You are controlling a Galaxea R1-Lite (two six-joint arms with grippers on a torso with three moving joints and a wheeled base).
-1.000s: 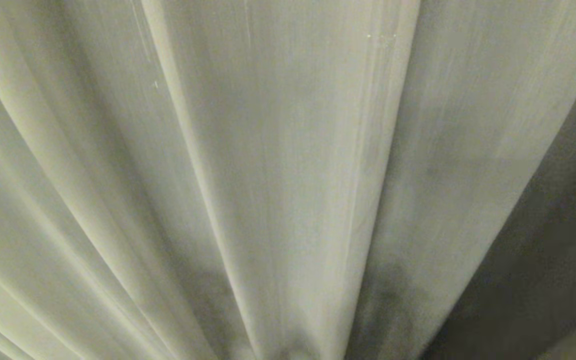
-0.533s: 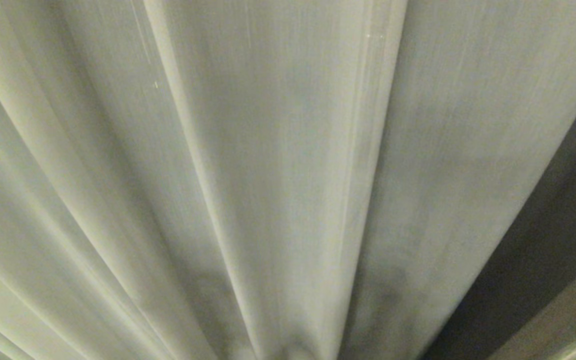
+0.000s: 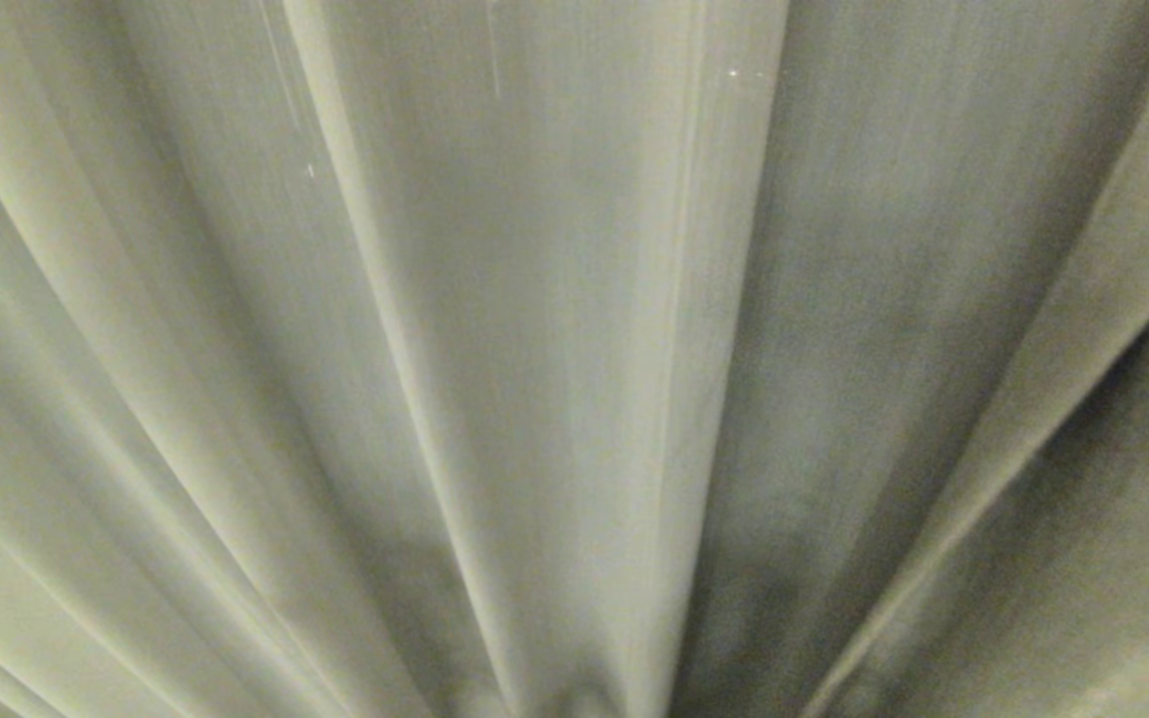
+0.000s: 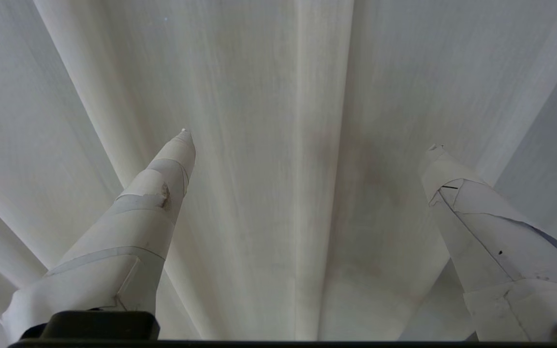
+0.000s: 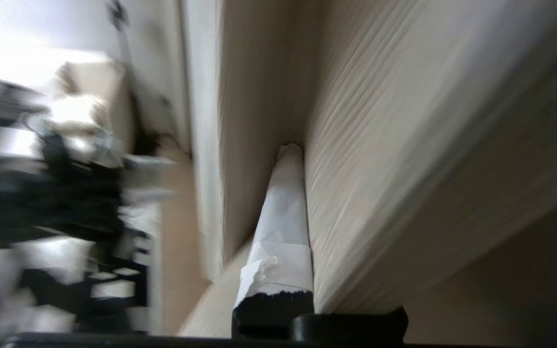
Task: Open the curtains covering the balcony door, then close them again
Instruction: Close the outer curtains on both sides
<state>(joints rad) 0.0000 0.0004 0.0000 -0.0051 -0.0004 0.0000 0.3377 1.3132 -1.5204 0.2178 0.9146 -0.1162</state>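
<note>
Cream pleated curtains (image 3: 555, 349) fill the whole head view, and neither arm shows there. The balcony door is hidden behind them. In the left wrist view my left gripper (image 4: 308, 140) hangs open in front of the curtains (image 4: 283, 203), its taped fingers (image 4: 157, 193) wide apart with nothing between them. In the right wrist view my right gripper (image 5: 300, 154) is shut on a fold of curtain (image 5: 404, 121). One taped finger (image 5: 281, 227) shows, pressed against the fabric. The other finger is hidden behind the cloth.
Beside the curtain's hem in the right wrist view there is a blurred stretch of room (image 5: 65, 193) with dark furniture and a beige floor (image 5: 177, 232).
In the head view a curtain fold has swept in from the right and covered the dark gap at the lower right. The hem in the middle has shifted a little to the left.
</note>
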